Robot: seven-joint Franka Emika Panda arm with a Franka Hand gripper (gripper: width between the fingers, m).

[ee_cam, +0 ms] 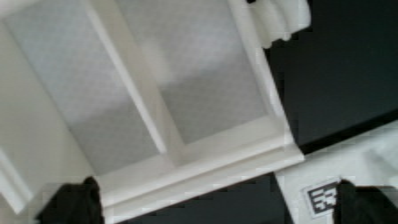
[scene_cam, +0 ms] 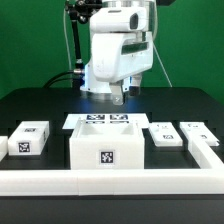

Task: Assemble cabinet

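1. Green curtain at the back, black table [scene_cam: 40,105] under everything.
2. The cabinet [scene_cam: 107,150] sits mid-table with its open top up and a tag on its front. The wrist view looks down into it, showing the inner divider [ee_cam: 134,90], so the bays are probably exposed for loading.
3. The gripper [scene_cam: 118,97] hovers above and just behind the cabinet, over the marker board [scene_cam: 105,122]. Dark fingertips [ee_cam: 63,205] sit far apart, so the jaws look spread wide, with nothing held.
4. Loose parts lie apart from the cabinet: the left block [scene_cam: 28,138] on the exterior view's left, the near block [scene_cam: 162,134] and far block [scene_cam: 197,132] on the exterior view's right. They're likely staged flat for a top grab.
5. The white rail [scene_cam: 110,184] runs just in front of the cabinet, probably a stop to brace against.
6. My read is early stage, since no block is fitted yet.
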